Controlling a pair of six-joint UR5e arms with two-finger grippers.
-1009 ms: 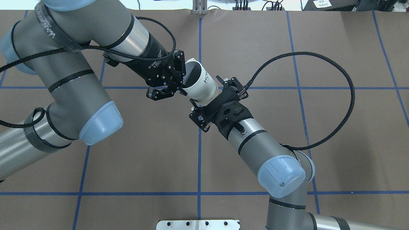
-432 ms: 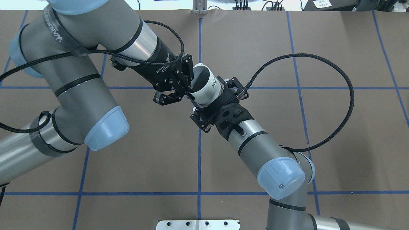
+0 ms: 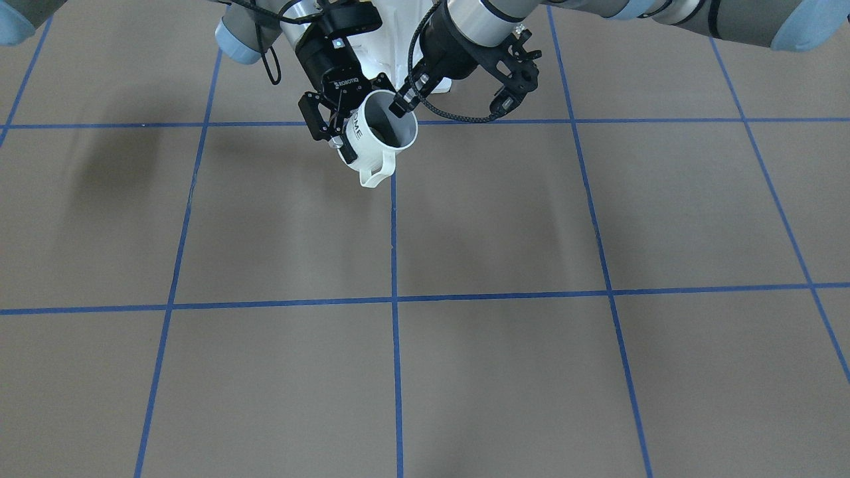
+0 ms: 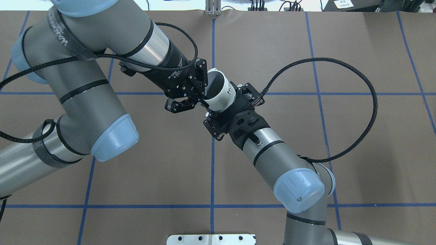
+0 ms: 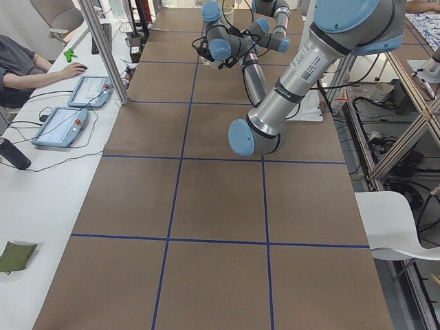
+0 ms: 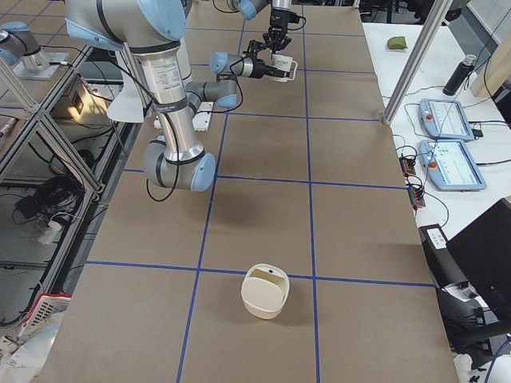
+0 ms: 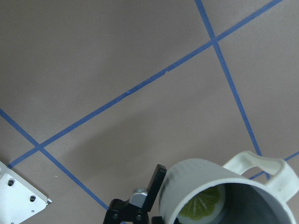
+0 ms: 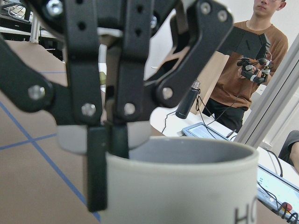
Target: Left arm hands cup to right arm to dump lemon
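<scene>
The cup (image 4: 222, 96) hangs above the worktop (image 4: 340, 51) with two approaches taken: the left gripper (image 4: 203, 98) stands over its mouth, jaws pinching the rim, and the right gripper (image 4: 229, 103) fills the robot-facing side, open jaws flanking the wall. The handle (image 3: 373, 174) side (towards the operators) is unobstructed. A cream tub (image 6: 265, 292) sits well apart, near the worktop's right end.
</scene>
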